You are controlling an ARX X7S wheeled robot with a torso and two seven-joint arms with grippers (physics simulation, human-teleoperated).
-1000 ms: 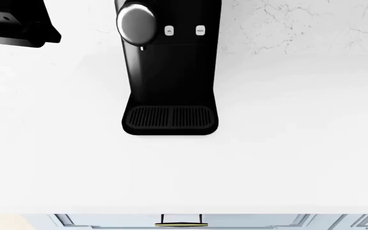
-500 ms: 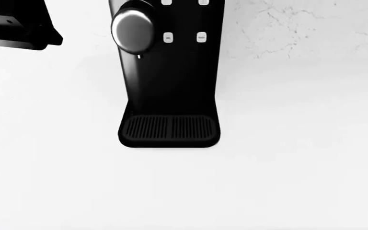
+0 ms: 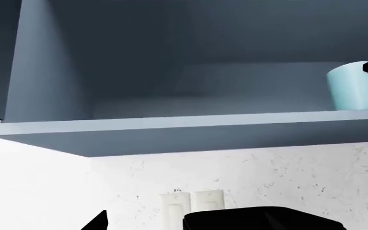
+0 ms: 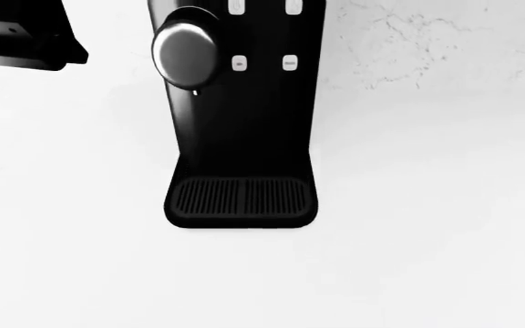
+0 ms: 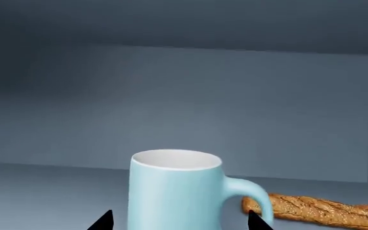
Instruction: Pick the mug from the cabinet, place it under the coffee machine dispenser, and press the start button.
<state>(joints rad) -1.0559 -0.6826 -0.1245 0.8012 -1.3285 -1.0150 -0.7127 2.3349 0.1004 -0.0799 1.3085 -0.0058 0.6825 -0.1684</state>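
Light-blue cylindrical mug (image 5: 174, 191) sits ungrabbed in the grey cabinet (image 3: 171, 127), my right gripper (image 5: 178, 221) spread open around it, everything else left.

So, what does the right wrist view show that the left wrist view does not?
Only the right wrist view shows the baguette lying behind the mug, the mug's white inside and its loop handle, with the right end effector fingertips at both sides of it.

Only the left wrist view shows the cabinet's bottom shelf edge, the marbled wall with white outlets, and a black shape below.

Both show the light-blue mug standing upright inside the blue-grey cabinet.
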